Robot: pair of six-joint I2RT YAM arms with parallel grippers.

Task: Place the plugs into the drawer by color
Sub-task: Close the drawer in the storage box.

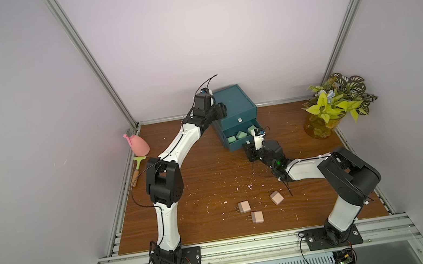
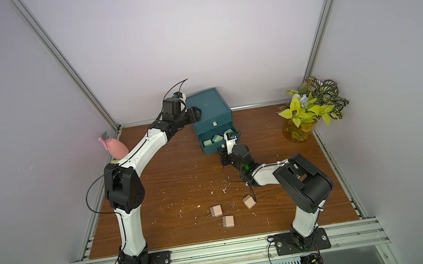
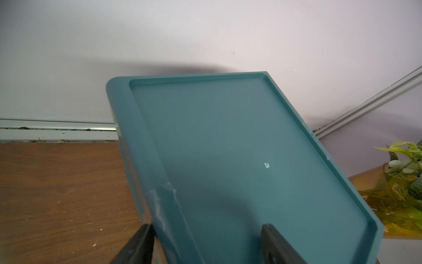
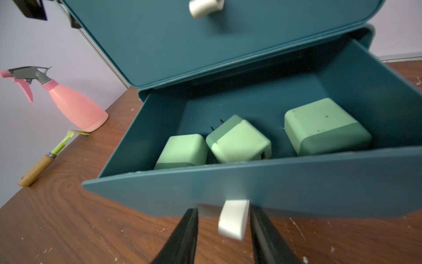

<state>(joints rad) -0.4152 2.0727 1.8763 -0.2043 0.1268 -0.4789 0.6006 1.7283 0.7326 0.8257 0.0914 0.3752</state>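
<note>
Black fingers (image 4: 187, 235) of the right end effector (image 4: 223, 209) stand narrowly parted astride the open drawer's (image 4: 296, 182) tab (image 4: 233, 219), clamping nothing. Just beyond it three green plugs (image 4: 237, 142) lie inside, so green looks done; a square push shut seems next. Left end effector (image 3: 206, 226), wide, rests on the chest (image 3: 228, 137) top. Only top views show three beige plugs (image 1: 257, 216) on the bench (image 1: 197, 174) behind the right end effector.
</note>
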